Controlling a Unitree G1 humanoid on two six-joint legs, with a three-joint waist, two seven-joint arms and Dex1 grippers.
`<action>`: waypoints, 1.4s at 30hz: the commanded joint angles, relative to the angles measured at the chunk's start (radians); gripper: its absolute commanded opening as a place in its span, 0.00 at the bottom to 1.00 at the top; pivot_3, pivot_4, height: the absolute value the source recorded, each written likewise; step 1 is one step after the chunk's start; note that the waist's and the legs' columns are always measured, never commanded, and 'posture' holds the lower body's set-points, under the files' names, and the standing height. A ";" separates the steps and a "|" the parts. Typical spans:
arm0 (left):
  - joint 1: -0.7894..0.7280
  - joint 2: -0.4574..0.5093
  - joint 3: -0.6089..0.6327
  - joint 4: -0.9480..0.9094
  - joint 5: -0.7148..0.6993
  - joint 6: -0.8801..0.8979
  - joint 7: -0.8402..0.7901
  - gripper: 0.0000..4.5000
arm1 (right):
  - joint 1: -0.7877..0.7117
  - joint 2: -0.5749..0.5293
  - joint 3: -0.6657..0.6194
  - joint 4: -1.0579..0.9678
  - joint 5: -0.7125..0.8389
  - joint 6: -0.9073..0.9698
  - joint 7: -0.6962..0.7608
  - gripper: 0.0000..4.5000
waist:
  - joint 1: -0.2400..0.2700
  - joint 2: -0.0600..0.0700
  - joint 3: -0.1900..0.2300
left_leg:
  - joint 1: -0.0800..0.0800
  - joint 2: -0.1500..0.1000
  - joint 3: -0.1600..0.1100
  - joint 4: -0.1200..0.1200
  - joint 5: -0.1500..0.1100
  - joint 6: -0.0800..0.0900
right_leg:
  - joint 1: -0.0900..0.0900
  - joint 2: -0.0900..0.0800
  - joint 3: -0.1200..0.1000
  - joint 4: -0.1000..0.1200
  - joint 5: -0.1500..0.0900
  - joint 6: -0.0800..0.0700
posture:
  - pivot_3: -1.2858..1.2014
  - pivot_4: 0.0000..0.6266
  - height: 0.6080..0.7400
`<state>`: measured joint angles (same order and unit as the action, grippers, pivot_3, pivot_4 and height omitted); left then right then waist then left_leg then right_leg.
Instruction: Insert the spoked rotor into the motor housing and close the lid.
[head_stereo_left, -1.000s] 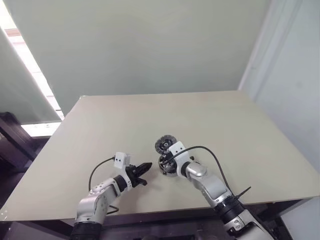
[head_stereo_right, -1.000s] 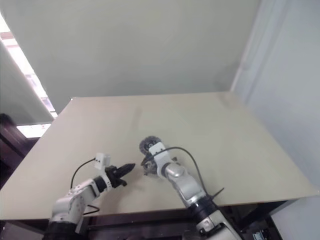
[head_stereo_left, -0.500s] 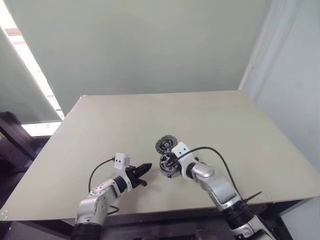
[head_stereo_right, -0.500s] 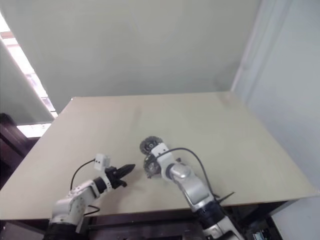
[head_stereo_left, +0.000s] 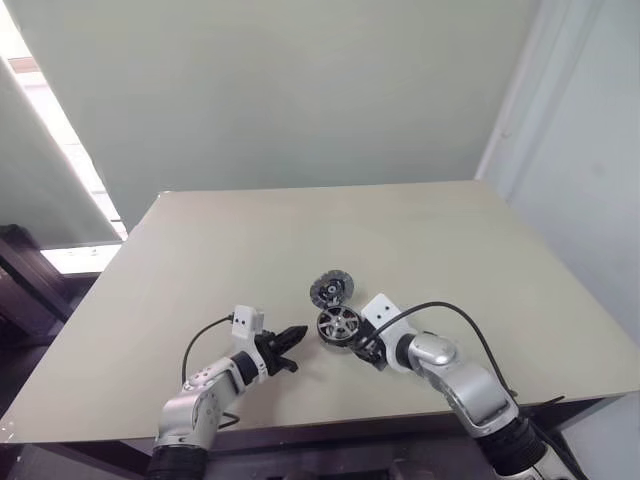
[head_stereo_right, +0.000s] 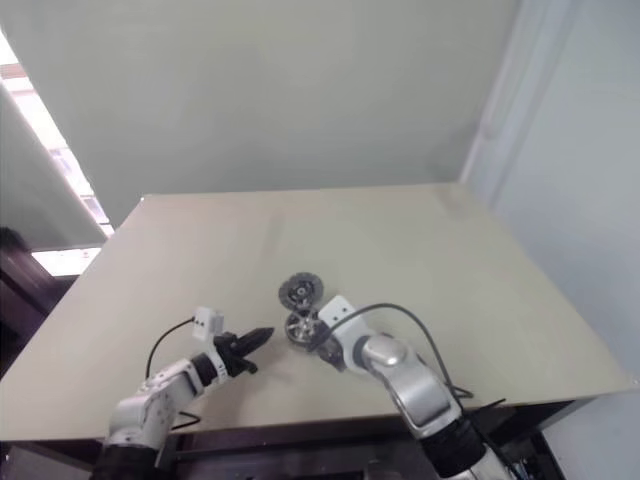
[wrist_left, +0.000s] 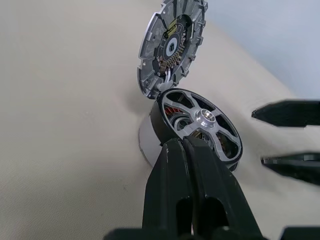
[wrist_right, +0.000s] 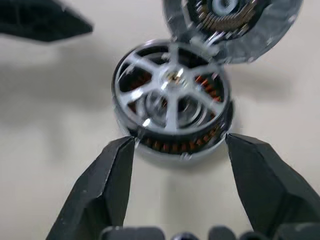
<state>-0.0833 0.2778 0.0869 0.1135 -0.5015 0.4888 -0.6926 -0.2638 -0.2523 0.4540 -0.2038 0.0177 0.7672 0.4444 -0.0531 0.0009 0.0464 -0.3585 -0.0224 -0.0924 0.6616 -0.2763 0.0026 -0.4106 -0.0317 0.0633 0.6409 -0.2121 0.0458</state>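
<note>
Silver spoked rotor (wrist_right: 172, 95) just beyond the open right end effector (wrist_right: 180, 162)

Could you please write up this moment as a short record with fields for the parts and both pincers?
spoked rotor: seated on the motor housing, copper windings visible through its spokes
lid: open, propped up on edge against the housing
table: carries the assembly
left pincer: shut, beside the rotor, holding nothing
right pincer: open, fingers either side of the housing, not gripping

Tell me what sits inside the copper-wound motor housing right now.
The silver spoked rotor sits in the copper-wound motor housing. Orange windings show between its spokes; the housing's centre is covered.
</note>
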 joint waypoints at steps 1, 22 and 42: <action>-0.016 0.004 0.004 -0.011 0.004 -0.019 -0.008 0.00 | -0.014 -0.007 0.021 -0.026 -0.019 -0.056 0.016 0.66 | 0.000 0.000 0.000 | 0.000 0.000 0.000 0.000 0.000 0.000 | 0.000 0.000 0.000 0.000 0.000 0.000 | 0.52 0.00 1.00; -0.018 0.007 0.006 -0.017 0.004 -0.016 -0.004 0.00 | -0.085 0.039 0.093 0.174 -0.150 -0.236 0.014 0.66 | 0.000 0.000 0.000 | 0.000 0.000 0.000 0.000 0.000 0.000 | 0.001 0.000 0.000 0.000 0.000 0.000 | 0.52 0.00 1.00; -0.007 0.003 0.007 -0.017 0.002 -0.025 -0.005 0.00 | -0.103 0.039 0.087 0.174 -0.204 -0.240 0.044 0.01 | 0.005 -0.001 0.000 | 0.001 -0.001 -0.001 0.003 0.000 0.000 | 0.002 0.000 -0.001 0.001 0.000 0.000 | 0.52 0.00 1.00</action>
<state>-0.0813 0.2778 0.0873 0.1139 -0.5008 0.4797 -0.6921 -0.3472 -0.2102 0.5648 0.0139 -0.1728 0.5228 0.4925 -0.0486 0.0003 0.0463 -0.3578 -0.0230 -0.0936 0.6649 -0.2759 0.0021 -0.4082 -0.0318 0.0627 0.6418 -0.2120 0.0457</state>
